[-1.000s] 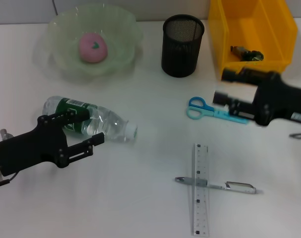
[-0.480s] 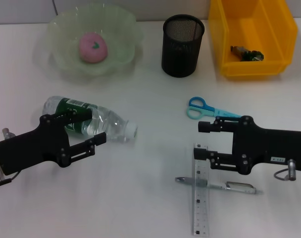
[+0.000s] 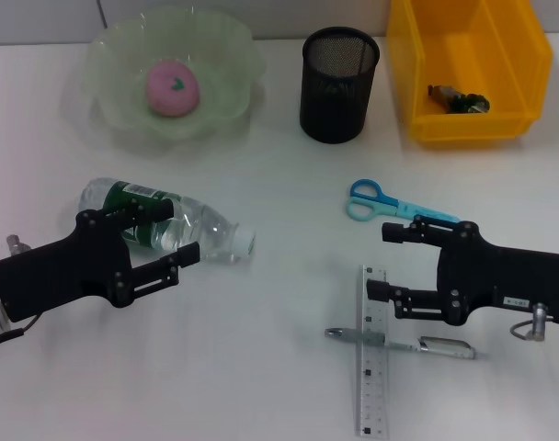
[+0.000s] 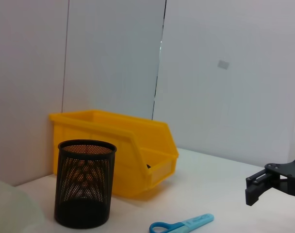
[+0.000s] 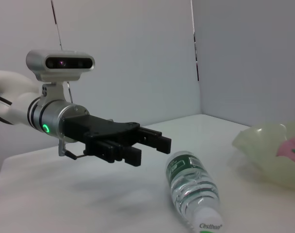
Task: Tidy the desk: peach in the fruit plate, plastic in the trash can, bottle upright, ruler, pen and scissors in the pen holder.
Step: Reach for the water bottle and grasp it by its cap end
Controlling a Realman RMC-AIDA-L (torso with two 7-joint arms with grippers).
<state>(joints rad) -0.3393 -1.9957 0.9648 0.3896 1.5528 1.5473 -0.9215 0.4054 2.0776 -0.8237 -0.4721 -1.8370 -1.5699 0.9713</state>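
I see bare tabletop between my two grippers, a wide lane. The bottle lies against my left gripper, blocking it forward. My right gripper sits between scissors and ruler, pen crossing below.

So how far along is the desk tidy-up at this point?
Done: the peach sits in the fruit plate, and the plastic scrap lies in the yellow bin. In hand: nothing; the open left end effector is at the lying bottle, the open right end effector near the scissors. Left: bottle upright, scissors, ruler and pen into the pen holder.
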